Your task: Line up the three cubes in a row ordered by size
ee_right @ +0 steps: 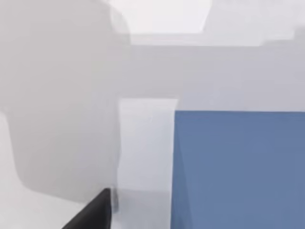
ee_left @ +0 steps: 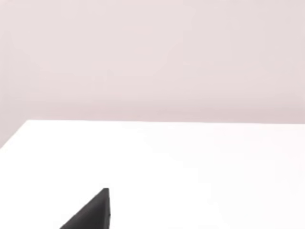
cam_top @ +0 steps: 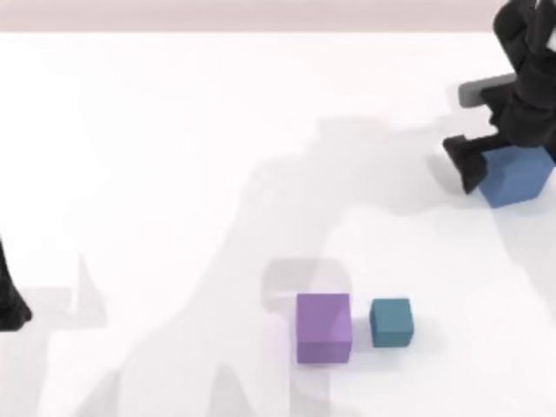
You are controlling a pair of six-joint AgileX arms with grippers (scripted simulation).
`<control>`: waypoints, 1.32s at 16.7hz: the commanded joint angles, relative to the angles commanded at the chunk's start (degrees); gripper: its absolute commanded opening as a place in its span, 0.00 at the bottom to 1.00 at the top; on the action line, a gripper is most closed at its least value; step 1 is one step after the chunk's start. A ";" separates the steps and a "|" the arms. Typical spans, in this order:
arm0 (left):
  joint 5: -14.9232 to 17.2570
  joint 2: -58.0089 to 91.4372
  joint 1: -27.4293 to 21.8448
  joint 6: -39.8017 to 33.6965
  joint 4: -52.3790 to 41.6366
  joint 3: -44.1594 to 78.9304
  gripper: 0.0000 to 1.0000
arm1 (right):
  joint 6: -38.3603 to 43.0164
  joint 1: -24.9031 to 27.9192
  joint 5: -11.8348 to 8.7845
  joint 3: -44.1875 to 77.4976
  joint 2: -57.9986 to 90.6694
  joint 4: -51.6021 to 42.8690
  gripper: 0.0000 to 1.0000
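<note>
A white table (cam_top: 174, 130) was seen from above, with three cubes on it. The purple cube (cam_top: 323, 327) and the smaller teal cube (cam_top: 391, 321) sat side by side near the front edge, just right of centre, with a narrow gap between them and their fronts roughly level. They read as the start of the row, medium then small running left to right.

The blue cube (cam_top: 519, 175), the largest, lay well apart at the far right, close to the table's right edge. The right gripper (cam_top: 495, 161) was down over it, one dark finger showing just off the cube's left face. The other finger was hidden behind the arm, but the jaws were spread, not yet clamped on the cube. In the right wrist view the cube (ee_right: 238, 169) filled much of the frame.

The left arm (cam_top: 10, 304) was parked at the left edge (its wrist view showed only bare table).

By size, the blue cube probably belonged left of the purple one, where the table lay bare.
</note>
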 joint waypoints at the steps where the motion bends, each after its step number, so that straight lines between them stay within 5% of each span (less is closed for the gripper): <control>1: 0.00 0.00 0.00 0.00 0.00 0.00 1.00 | 0.00 0.00 0.00 -0.09 0.03 0.10 1.00; 4: 0.00 0.00 0.00 0.00 0.00 0.00 1.00 | 0.00 0.00 0.00 -0.09 0.03 0.10 1.00; 17: 0.00 0.00 0.00 0.00 0.00 0.00 1.00 | 0.00 0.00 0.00 -0.09 0.03 0.10 0.02; 22: 0.00 0.00 0.00 0.00 0.00 0.00 1.00 | 0.00 0.00 0.00 -0.09 0.03 0.10 0.00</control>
